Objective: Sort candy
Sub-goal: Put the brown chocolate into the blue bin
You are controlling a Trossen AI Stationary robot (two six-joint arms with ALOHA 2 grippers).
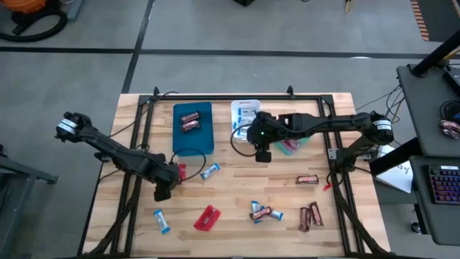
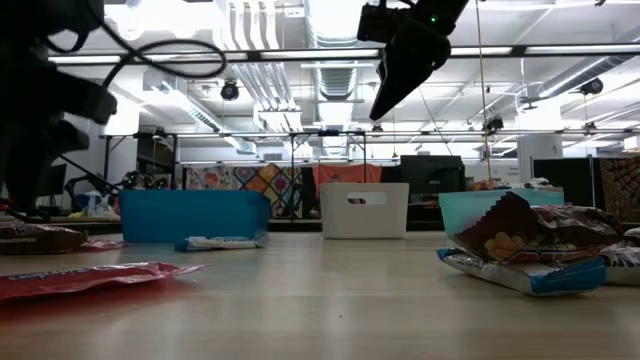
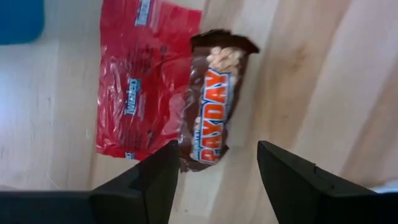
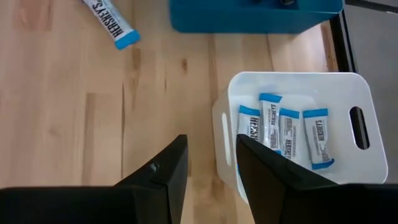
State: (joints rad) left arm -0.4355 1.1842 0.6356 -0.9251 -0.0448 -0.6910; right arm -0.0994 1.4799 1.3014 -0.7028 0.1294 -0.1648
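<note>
Worktop: pale wooden worktop [image 1: 237, 194], visibly grained planks, smooth with a faint sheen.
Red packet: crinkled glossy red film packet [image 3: 134, 81], light caught in its creases.
Brown bar: dark brown bar in shiny plastic wrapper [image 3: 214, 102], printed lettering.
White tray: smooth, matt white plastic tray [image 4: 292, 84].
Blue-and-white bars: smooth printed blue-and-white wrappers [image 4: 286, 134], slightly glossy.
Blue tray: smooth blue plastic tray [image 1: 192, 144].
Left gripper fingers: matt dark plastic fingers [image 3: 155, 180].

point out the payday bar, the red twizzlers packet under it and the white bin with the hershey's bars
payday bar [image 3: 212, 112], left wrist view, middle of its wrapper
red twizzlers packet [image 3: 134, 81], left wrist view, middle of the red wrapper
white bin [image 4: 367, 84], right wrist view, its rim
</note>
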